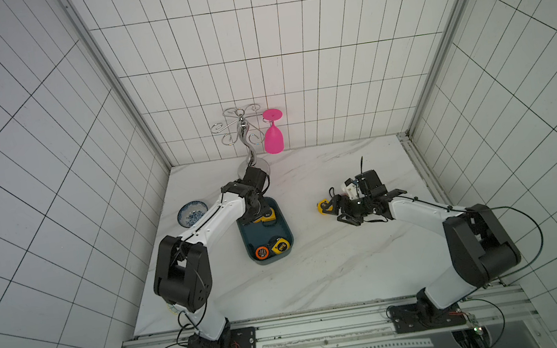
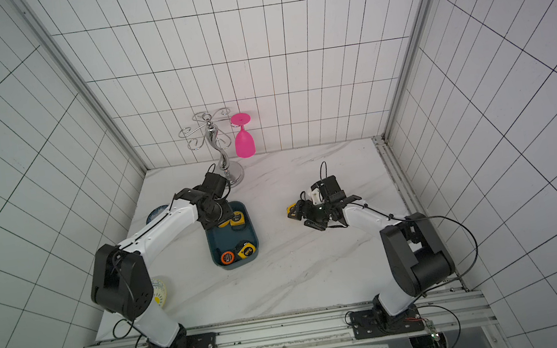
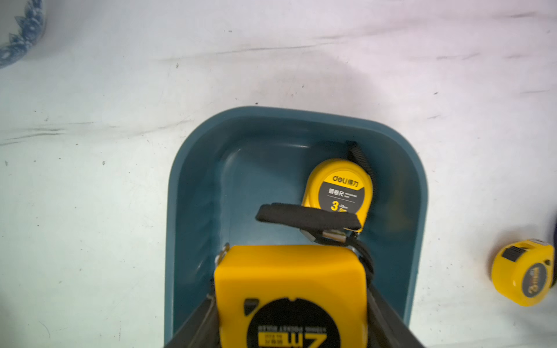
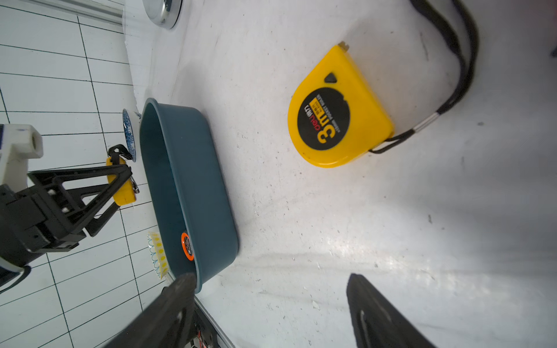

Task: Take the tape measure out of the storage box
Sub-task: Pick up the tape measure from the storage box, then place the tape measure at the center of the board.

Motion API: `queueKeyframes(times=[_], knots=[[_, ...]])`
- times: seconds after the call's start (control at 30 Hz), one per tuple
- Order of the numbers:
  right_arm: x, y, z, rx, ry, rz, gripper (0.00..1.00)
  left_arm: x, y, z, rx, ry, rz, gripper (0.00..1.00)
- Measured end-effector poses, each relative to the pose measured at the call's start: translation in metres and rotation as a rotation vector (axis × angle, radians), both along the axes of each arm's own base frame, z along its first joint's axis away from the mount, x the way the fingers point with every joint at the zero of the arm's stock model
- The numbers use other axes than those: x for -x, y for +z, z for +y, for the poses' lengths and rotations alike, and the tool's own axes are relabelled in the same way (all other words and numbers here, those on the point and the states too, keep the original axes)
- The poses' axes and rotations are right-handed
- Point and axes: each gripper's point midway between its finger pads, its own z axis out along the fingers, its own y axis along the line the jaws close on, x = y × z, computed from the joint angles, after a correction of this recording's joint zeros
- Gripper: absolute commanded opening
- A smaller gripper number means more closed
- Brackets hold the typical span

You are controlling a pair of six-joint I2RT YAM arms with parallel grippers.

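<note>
A: Looking at a top view, where is the tape point(image 1: 262, 218)?

B: It is clamped in the left gripper point(image 1: 257, 215), over the far end of the box point(image 1: 264, 238) and not yet clear of the rim. The right gripper point(image 1: 336, 213) is spread and empty, beside a loose tape point(image 1: 322, 207) on the table point(image 1: 320, 269).

A: And the left wrist view?

B: The jaws pinch the tape from both sides. A strap point(image 3: 307, 217), its own as far as I can tell, lies across a second tape point(image 3: 340, 189) in the box. I judge a lift could snag there and drag that one along.

A: And the right wrist view?

B: The fingers point(image 4: 379, 313) are apart with nothing between them. The tape appears raised over the box. If the pinch slips, it likely drops back in.
</note>
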Motion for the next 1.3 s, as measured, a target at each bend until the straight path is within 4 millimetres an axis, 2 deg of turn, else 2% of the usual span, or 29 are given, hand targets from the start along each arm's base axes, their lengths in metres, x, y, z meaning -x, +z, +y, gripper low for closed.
queueKeyframes(times=[0.2,0.4,0.57,0.8,1.03,1.3], knots=[[0.004,0.006,0.014,-0.003,0.032,-0.047,0.83,-0.002,0.031,-0.015,0.082,0.008,-0.051,0.00],[0.011,0.031,0.035,-0.025,0.071,-0.155,0.84,-0.003,0.051,-0.053,0.217,-0.011,-0.077,0.00],[0.012,0.056,0.047,-0.051,0.081,-0.265,0.84,0.001,0.058,-0.083,0.344,-0.016,-0.063,0.00],[0.002,0.087,0.061,-0.104,0.060,-0.415,0.84,0.002,0.072,-0.117,0.524,-0.009,-0.045,0.00],[0.002,0.102,0.077,-0.151,0.068,-0.509,0.81,0.012,0.072,-0.141,0.623,-0.018,-0.006,0.00],[-0.001,0.106,0.086,-0.192,0.069,-0.565,0.79,0.014,0.074,-0.152,0.677,-0.024,0.003,0.00]])
